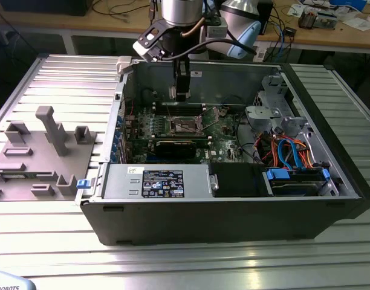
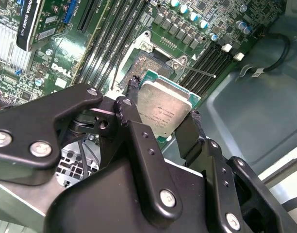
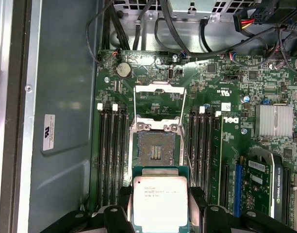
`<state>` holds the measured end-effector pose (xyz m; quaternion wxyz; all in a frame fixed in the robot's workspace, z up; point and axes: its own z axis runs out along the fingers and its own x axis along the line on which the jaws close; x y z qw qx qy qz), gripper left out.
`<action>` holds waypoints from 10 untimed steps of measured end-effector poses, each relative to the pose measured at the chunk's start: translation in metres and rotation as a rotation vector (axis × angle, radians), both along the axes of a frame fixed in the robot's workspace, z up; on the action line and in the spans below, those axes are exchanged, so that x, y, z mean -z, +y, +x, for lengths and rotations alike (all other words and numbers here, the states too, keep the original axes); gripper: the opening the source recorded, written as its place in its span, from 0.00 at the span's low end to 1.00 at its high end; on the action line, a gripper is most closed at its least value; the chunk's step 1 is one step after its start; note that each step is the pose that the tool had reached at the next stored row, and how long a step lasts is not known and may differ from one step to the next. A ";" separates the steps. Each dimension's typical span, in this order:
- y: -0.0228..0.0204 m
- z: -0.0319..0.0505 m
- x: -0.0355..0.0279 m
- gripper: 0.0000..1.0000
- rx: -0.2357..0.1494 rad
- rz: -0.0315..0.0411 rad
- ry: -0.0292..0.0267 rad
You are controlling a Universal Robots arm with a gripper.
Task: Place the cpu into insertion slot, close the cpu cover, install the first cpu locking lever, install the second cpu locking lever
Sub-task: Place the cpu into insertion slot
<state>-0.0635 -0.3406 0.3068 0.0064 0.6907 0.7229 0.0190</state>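
Note:
The cpu (image 3: 160, 201), a pale silver square chip, is pinched by its edges between my black fingers (image 3: 120, 206); my gripper (image 3: 159, 200) is shut on it. In the second wrist view the cpu (image 2: 165, 109) hangs tilted just beside and above the open insertion slot (image 2: 147, 67). The slot's pin field (image 3: 156, 148) lies bare. Beyond it the cpu cover (image 3: 159, 88), a silvery open frame, is swung back on its hinge. A thin locking lever (image 3: 186, 151) stands raised beside the slot. In the exterior view my gripper (image 1: 182, 90) hovers inside the case above the slot (image 1: 185, 125).
Rows of memory slots (image 3: 111, 155) flank the socket. A graphics card (image 3: 279, 189) and a finned heatsink (image 3: 273, 120) lie close by. Cables (image 1: 288, 151) and a grey drive cage (image 1: 272, 103) crowd the exterior view's right. A grey fixture (image 1: 40, 151) sits on the table outside the case.

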 end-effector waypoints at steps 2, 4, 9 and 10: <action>0.0000 0.0000 0.0005 0.55 0.000 0.0000 0.0000; 0.0000 0.0000 0.0010 0.55 0.000 -0.0001 0.0001; 0.0000 0.0000 0.0023 0.55 0.000 -0.0001 0.0001; 0.0000 0.0000 0.0026 0.55 0.000 0.0000 0.0001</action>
